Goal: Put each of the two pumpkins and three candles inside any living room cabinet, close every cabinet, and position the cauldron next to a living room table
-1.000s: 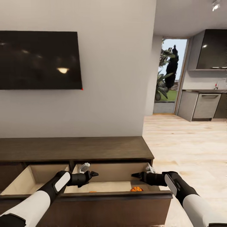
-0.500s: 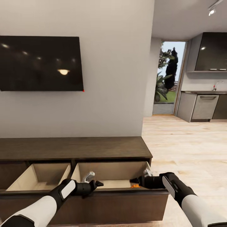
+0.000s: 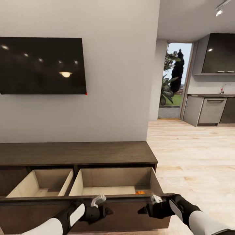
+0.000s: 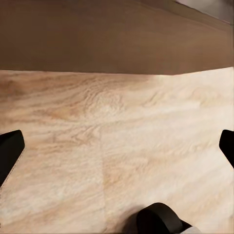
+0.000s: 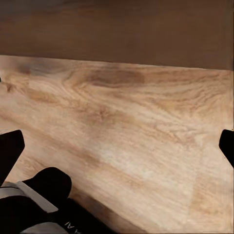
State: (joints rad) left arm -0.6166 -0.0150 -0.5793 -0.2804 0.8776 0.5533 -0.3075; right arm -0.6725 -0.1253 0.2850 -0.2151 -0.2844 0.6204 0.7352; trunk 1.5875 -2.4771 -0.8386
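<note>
Black TV (image 3: 41,65) on the grey wall at far left, ceiling lights reflected in it. Below it the cabinet (image 3: 76,152), long dark-brown unit with flat top, two drawers pulled out side by side, pale beige inside. Left drawer (image 3: 40,183) shows nothing in the part visible. Right drawer (image 3: 116,182) has a bit of orange, a pumpkin (image 3: 140,192), at its front right corner, mostly hidden behind the drawer front. Left tool (image 3: 109,212) sits low in front of the dark drawer front, just below its top edge, under the right drawer's left part; in the left wrist view its black fingertips (image 4: 10,148) sit at opposite edges of the picture, so spread wide, nothing between them, wood floor (image 4: 117,146) and the cabinet's brown face beyond. Right tool (image 3: 141,210) is near it, facing it, also in front of the drawer front, under the pumpkin corner; right wrist view shows fingertips (image 5: 9,146) far apart too, wide and empty, over the same plank floor. Whether either tool touches the drawer front: cannot tell. Further right, light wood floor runs to a glass door (image 3: 174,80) with plants outside, then the kitchen with dark upper cupboard (image 3: 218,54) and grey units (image 3: 212,111) at far right.
</note>
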